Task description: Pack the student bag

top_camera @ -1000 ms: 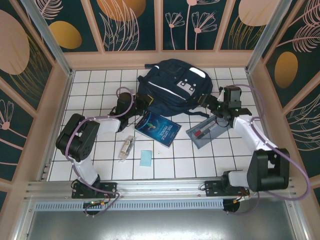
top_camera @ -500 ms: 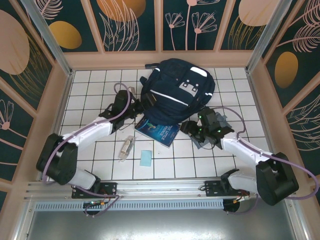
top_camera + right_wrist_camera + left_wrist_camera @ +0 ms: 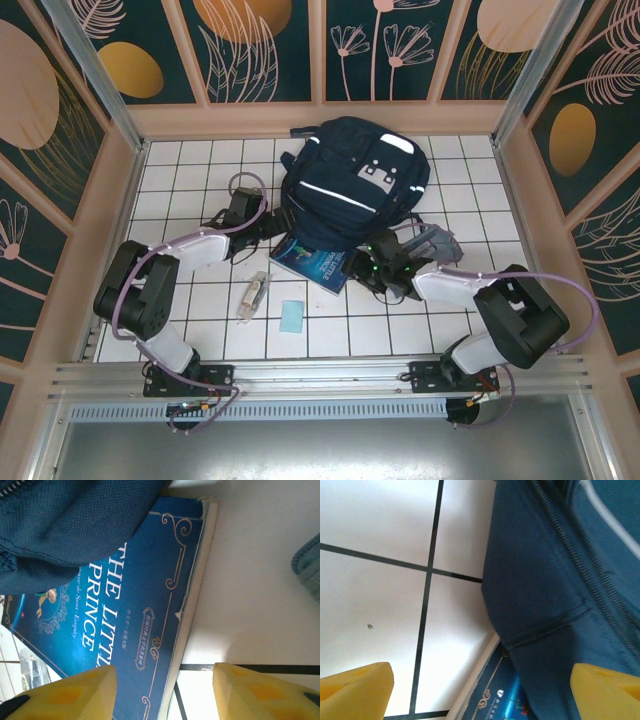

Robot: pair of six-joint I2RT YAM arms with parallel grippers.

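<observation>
Student bag [image 3: 352,180]: far centre of tiled table [image 3: 200,160], overlapping The Little Prince book [image 3: 318,263]. Left gripper [image 3: 270,222]: spread wide, just left of bag. Right gripper [image 3: 372,268]: spread, astride book's edge, at bag's near-right edge.

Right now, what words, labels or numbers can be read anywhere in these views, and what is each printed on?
"THE LITT", the rest hidden, then "PRINCE": title on the cover of the blue book.
"de Saint-Exupéry": small italics beside that title, only just legible.
Characters in the oval label on the same cover: too small to read.
The student bag: no readable text on it.
</observation>
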